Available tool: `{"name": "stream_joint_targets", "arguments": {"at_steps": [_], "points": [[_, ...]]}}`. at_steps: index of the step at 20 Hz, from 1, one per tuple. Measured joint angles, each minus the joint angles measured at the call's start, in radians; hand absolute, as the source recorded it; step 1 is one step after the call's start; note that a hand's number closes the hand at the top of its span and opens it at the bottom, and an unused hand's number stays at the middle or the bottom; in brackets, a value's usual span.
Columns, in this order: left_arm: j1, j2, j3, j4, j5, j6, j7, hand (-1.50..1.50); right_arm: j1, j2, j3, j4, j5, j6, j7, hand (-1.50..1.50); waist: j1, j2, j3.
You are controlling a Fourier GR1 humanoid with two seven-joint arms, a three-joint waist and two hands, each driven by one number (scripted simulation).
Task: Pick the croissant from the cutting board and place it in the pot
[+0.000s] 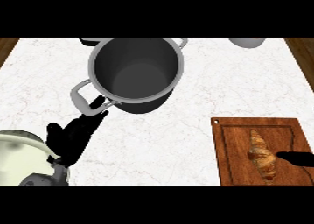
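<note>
**Hands flanking pot and cutting board**

Left hand (72,133) extended open, fingers straight and slightly spread, tips touching the near handle of the pot (136,72). Right hand (301,158) entering from the right edge, mostly out of frame; finger state cannot be told. Croissant (262,154) lying on the cutting board (233,148), just beside the right fingertips. Pot interior dark, nothing visible inside. Pale rounded object (17,151) beside the left wrist. Marble counter (185,131) beneath.

tabletop (204,83): white marble with faint veining. pot (136,72): grey metal, dark interior. cutting board (233,148): reddish-brown wood; croissant (262,153): golden brown.
</note>
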Motion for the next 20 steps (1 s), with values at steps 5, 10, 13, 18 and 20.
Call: {"name": "stream_joint_targets", "arguments": {"at_steps": [5,10,13,18,20], "points": [[0.013,-0.005,-0.011,-0.042,-0.004,0.007,0.039,0.0,0.046,-0.105,0.061,-0.249,0.084,0.083,0.259,-1.5,-0.008,-0.006,-0.001],[0.029,-0.014,-0.007,-0.031,-0.008,-0.009,0.02,0.0,0.064,-0.196,0.055,-0.533,0.05,0.229,0.556,-1.5,-0.013,-0.007,-0.002],[0.036,-0.014,-0.006,-0.041,-0.012,-0.01,0.027,0.0,0.055,-0.233,0.028,-0.67,-0.03,0.325,0.736,-1.5,-0.012,-0.007,-0.001],[0.041,-0.02,-0.007,-0.058,-0.024,-0.021,0.033,0.0,0.011,-0.236,-0.005,-0.796,-0.116,0.393,0.95,-1.5,-0.004,-0.005,-0.001],[0.04,-0.03,-0.009,-0.049,-0.032,-0.026,0.029,0.0,-0.013,-0.217,0.008,-0.822,-0.127,0.395,0.991,-1.5,0.0,-0.003,0.0]]}}
